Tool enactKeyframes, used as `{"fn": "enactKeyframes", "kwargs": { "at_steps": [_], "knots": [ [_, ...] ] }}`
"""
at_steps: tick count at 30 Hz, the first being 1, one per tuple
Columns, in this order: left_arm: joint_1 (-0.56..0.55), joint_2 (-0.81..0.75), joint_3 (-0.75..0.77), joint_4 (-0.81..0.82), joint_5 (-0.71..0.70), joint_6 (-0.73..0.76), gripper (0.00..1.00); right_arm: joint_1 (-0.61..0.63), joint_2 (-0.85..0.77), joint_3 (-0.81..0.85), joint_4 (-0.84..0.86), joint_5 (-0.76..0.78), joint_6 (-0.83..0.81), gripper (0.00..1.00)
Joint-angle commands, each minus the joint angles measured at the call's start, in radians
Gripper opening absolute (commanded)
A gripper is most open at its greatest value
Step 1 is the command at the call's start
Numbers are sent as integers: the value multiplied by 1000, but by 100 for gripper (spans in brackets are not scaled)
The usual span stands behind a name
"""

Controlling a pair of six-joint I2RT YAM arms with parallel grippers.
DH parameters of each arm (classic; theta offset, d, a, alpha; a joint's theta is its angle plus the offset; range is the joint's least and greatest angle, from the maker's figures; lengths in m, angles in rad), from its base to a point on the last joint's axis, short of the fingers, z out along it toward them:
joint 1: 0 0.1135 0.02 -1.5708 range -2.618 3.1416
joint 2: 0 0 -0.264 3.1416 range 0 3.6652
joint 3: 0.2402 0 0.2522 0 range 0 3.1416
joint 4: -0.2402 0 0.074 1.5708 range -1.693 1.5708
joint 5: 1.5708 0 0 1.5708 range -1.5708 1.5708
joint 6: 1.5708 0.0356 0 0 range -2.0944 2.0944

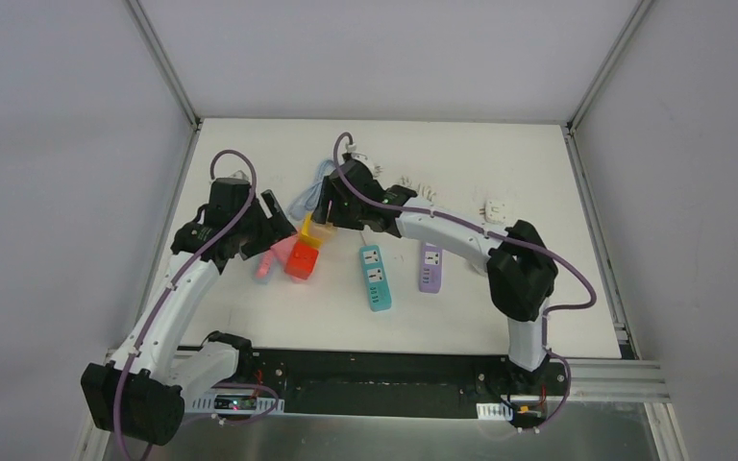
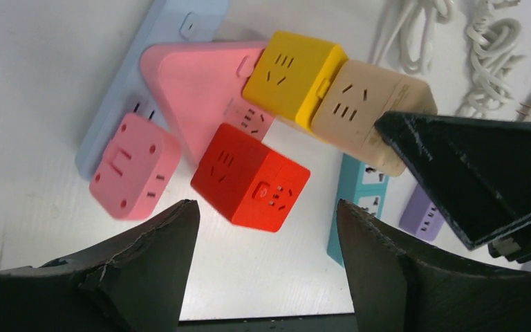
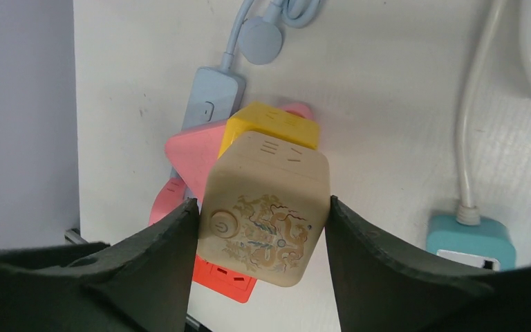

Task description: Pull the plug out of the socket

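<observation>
While the left pincer (image 2: 266, 211) gapes, the right pincer (image 3: 261, 203) clamps the beige plug (image 3: 266, 228); a straight pull should come once the left one has closed too.

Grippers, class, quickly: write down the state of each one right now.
Left gripper: open, holding nothing.
Right gripper: closed on the beige cube.

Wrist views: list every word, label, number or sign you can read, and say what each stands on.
Words or numbers: none readable.
Power sign: on the beige cube, beside a gold dragon ornament.
Button mark on the red cube: too blurred to read.
Faint print on the pink triangular block: too small to read.
</observation>
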Motion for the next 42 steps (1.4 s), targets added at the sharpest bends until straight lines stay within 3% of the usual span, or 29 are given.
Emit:
{"fn": "enactKeyframes", "kwargs": {
  "at_steps": [1, 4, 10, 17, 28, 32, 35, 37, 39, 42],
  "knots": [
    [2, 49, 12, 108, 185, -43, 73, -16, -114, -58, -90, -82, -156, 39],
    [-2, 86, -9, 180, 247, -79, 71, -19, -144, -94, -96, -107, -183, 45],
    [-28, 163, -13, 229, 252, -90, 68, -23, -169, -119, -85, -77, -165, 72],
    [-36, 229, -23, 282, 238, -83, 60, -23, -166, -128, -74, -55, -133, 74],
    [-52, 315, -47, 328, 246, -66, 45, -22, -141, -114, -67, -134, -80, 55],
    [-70, 328, -78, 326, 204, -71, 32, -20, -141, -105, -72, -134, -79, 38],
    [-98, 331, -93, 300, 155, -78, 27, -14, -134, -88, -85, -169, -103, 15],
    [-118, 335, -100, 285, 128, -78, 24, -5, -122, -67, -108, -152, -113, 7],
    [-132, 339, -107, 266, 96, -78, 22, 2, -100, -48, -128, -108, -115, 18],
    [-133, 335, -127, 254, 70, -81, 20, 7, -81, -49, -140, -63, -91, 51]
  ]
}}
